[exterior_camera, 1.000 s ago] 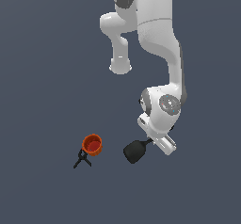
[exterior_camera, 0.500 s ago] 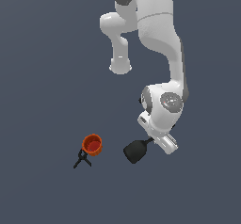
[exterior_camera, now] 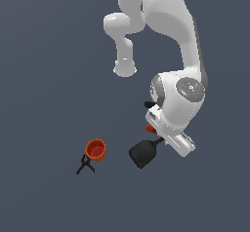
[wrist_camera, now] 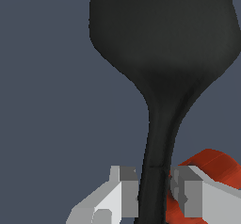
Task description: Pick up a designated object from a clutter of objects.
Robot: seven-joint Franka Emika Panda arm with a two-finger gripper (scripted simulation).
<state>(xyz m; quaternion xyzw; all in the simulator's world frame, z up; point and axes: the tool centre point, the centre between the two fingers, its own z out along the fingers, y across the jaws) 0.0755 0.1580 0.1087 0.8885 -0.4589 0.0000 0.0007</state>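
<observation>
Grey two-fingered gripper [wrist_camera: 153, 190] closed around the thin neck of the all-black spatula with the broad, flat, rounded blade [wrist_camera: 162, 35], one grey finger [wrist_camera: 123, 190] sitting on each side of the handle and both touching it in the wrist view. Judging the grasp as made; not possible to tell from these renders whether the pads are already pressing hard. In the exterior view, hiding the gripper itself behind the white wrist of the Panda arm [exterior_camera: 178, 102], with only the black blade [exterior_camera: 142, 153] sticking out toward the exterior view's left.

Hanging low over the dark grey floor [exterior_camera: 44, 70]; no telling whether the blade is touching it. Showing a patch of red just beside the handle, probably part of the red-and-black power drill [wrist_camera: 207, 169], mostly hidden by the arm in the exterior view. Sitting well apart, toward the exterior view's left: the small orange cup [exterior_camera: 95, 149], with the small black clamp [exterior_camera: 85, 164] touching or just beside it.

Reaching and aligning looking done. Remaining, by this reading: going on lifting the spatula clear of the drill.
</observation>
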